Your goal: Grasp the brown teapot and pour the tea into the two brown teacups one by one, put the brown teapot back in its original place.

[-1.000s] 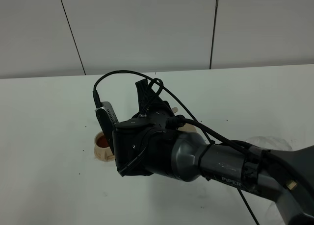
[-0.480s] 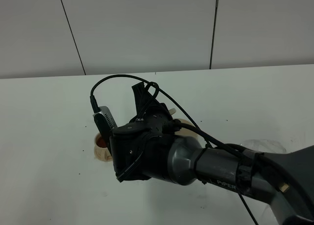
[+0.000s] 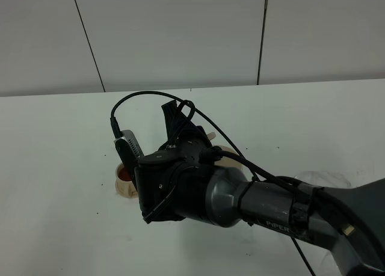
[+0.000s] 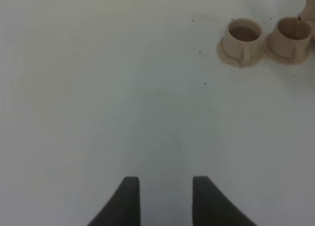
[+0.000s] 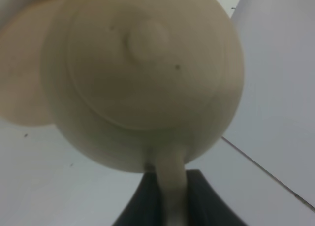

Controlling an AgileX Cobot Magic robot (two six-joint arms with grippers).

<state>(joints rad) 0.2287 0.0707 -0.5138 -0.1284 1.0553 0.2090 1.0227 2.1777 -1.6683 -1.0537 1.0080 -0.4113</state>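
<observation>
Round beige-tan ceramic teapot (image 5: 142,73) hangs tilted over a small beige-tan cylindrical teacup (image 4: 290,36); right end effector (image 5: 170,206) is clamped on its loop handle (image 5: 167,174), the best hold; probably weighty, slick, brittle; left end effector (image 4: 162,199) stands apart.

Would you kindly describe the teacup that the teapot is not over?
On the white table, left of the right arm's wrist in the high view, a tan teacup stands on its saucer. Unlike its twin, it has no teapot spout above it.
</observation>
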